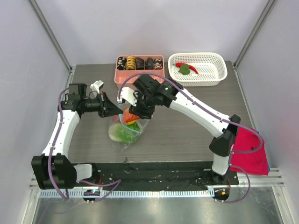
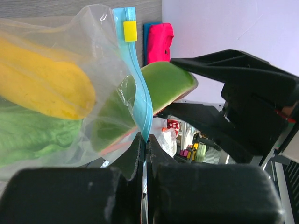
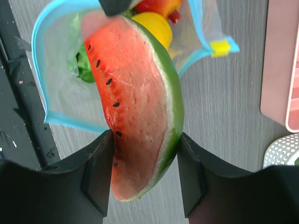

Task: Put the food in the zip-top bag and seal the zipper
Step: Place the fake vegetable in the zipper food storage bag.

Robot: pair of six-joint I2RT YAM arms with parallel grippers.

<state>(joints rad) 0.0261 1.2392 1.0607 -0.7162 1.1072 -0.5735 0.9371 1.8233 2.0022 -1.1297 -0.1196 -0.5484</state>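
crinkly bag (image 2: 93, 28) – left tool (image 2: 145, 145); watermelon wedge (image 3: 140, 102) – right tool (image 3: 144, 142)

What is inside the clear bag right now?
Green lettuce, a yellow piece and a red piece show inside the bag. The watermelon slice in the right gripper hides anything behind it.

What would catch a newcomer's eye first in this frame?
The bright red watermelon slice stands out first. It is clamped in the right gripper at the open mouth of the zip-top bag. Next is the left gripper, pinching the bag's light-blue zipper, with a yellow piece and green lettuce already inside.
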